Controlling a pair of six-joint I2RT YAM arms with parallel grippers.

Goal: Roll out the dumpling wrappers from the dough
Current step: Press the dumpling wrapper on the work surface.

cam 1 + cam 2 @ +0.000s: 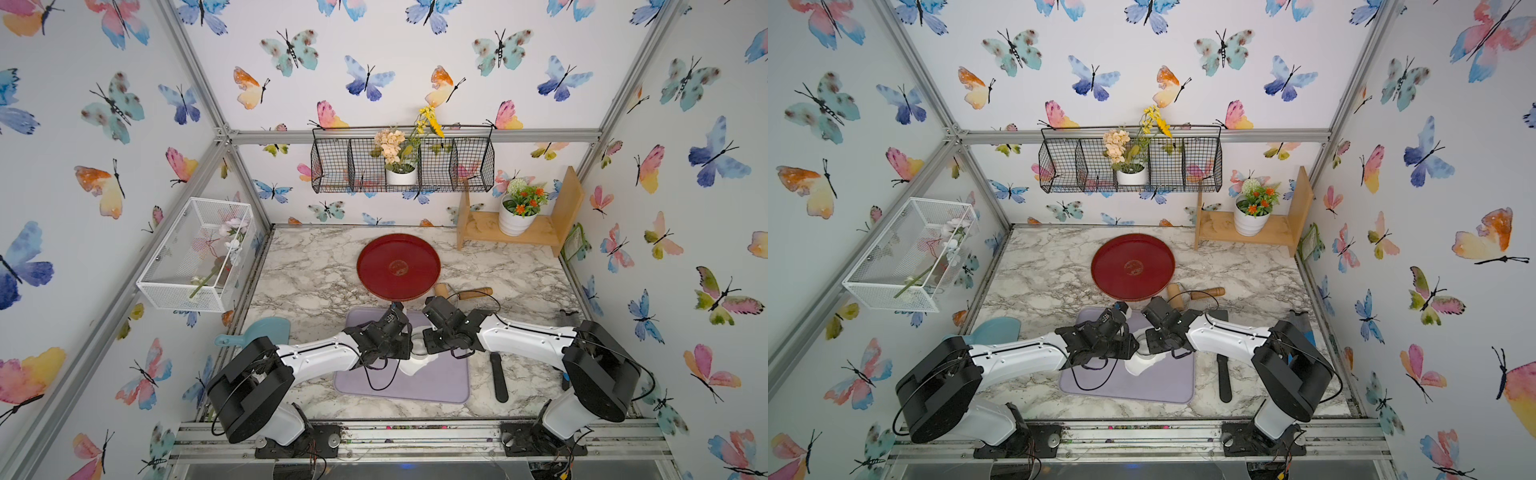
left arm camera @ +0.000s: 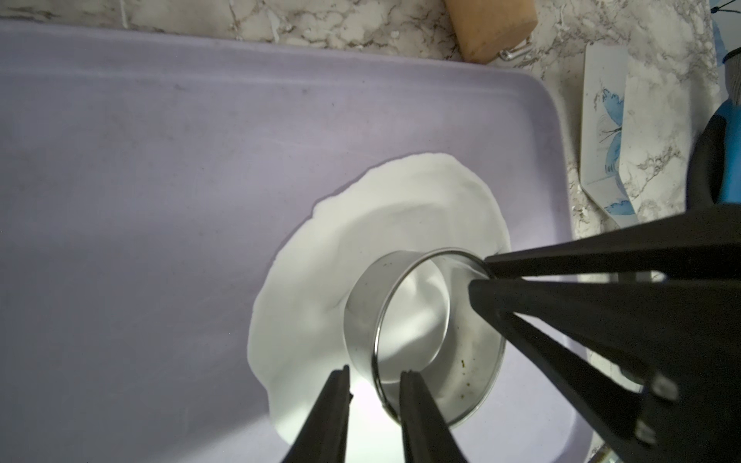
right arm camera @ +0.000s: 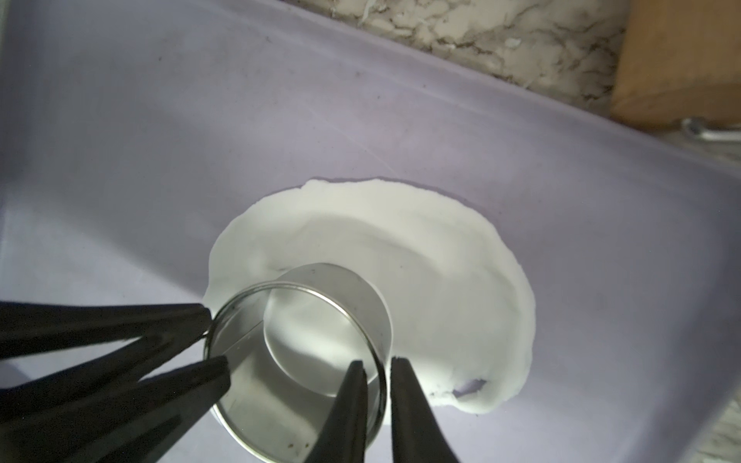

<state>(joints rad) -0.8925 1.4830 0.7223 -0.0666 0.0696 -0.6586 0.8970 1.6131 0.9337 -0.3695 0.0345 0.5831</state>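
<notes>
The dough (image 2: 381, 224) (image 3: 421, 248) lies as a flat, irregular white sheet on the lilac mat (image 2: 160, 200) (image 1: 436, 382). A round metal ring cutter (image 2: 361, 312) (image 3: 349, 288) stands on the sheet's near part. My left gripper (image 2: 375, 371) straddles the ring's wall, its outer finger standing a little off the wall. On the opposite side, my right gripper (image 3: 379, 362) pinches the ring's wall between its fingers. In both top views the two wrists meet over the mat and hide most of the dough (image 1: 415, 368) (image 1: 1138, 365). The dumpling wrappers are out of view.
A wooden roller (image 1: 461, 293) lies just beyond the mat, beside the round red tray (image 1: 399, 266). A black-handled tool (image 1: 498, 376) lies right of the mat, and a blue board (image 1: 266, 332) to its left. A wooden shelf with a potted plant (image 1: 515, 216) fills the far right corner.
</notes>
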